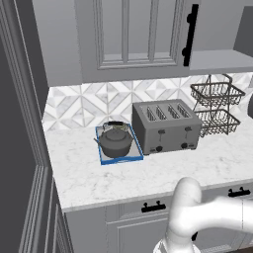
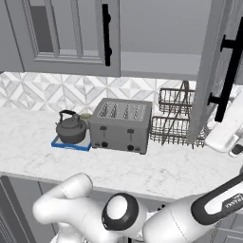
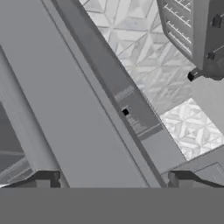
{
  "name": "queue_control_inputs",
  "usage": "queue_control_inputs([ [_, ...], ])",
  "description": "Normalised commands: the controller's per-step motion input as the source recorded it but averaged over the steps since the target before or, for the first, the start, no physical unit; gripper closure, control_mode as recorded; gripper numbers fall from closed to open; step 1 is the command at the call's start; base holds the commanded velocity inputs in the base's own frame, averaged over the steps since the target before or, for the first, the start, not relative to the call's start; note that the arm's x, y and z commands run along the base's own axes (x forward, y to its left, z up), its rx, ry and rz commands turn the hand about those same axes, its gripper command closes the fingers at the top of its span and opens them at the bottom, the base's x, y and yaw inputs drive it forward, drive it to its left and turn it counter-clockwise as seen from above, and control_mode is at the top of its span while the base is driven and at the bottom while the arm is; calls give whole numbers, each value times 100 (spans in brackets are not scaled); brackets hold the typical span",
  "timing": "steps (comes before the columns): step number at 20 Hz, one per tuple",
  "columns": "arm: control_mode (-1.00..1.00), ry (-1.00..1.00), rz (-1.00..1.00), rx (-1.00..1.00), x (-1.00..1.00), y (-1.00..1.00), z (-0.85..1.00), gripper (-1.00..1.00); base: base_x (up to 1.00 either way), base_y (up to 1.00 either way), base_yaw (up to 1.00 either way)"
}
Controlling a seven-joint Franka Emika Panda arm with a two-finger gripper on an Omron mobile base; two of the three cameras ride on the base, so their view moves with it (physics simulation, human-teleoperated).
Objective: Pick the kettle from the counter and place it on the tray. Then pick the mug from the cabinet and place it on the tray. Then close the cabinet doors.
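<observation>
My claw is spread open and holds nothing, close to a cabinet door; the kettle sits on the tray near the table's back edge.

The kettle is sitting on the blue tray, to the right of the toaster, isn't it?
Not quite. The kettle is on the tray, but it stands left of the toaster, not right. Both base views show it.
</observation>
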Motion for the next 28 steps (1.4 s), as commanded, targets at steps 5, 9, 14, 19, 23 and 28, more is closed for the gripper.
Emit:
queue_control_inputs([
  [5,-100,0,-36,-30,4,98,46,-100,0,0,0],
  [9,-100,0,-36,-29,19,100,42,-100,0,0,0],
  [14,-100,2,-40,-26,26,99,31,-100,0,0,0],
  [19,-100,2,-41,-26,41,100,19,-100,0,0,0],
  [23,-100,4,-38,-26,69,95,18,-100,0,0,0],
  [28,-100,10,-28,-23,99,56,30,-100,0,0,0],
])
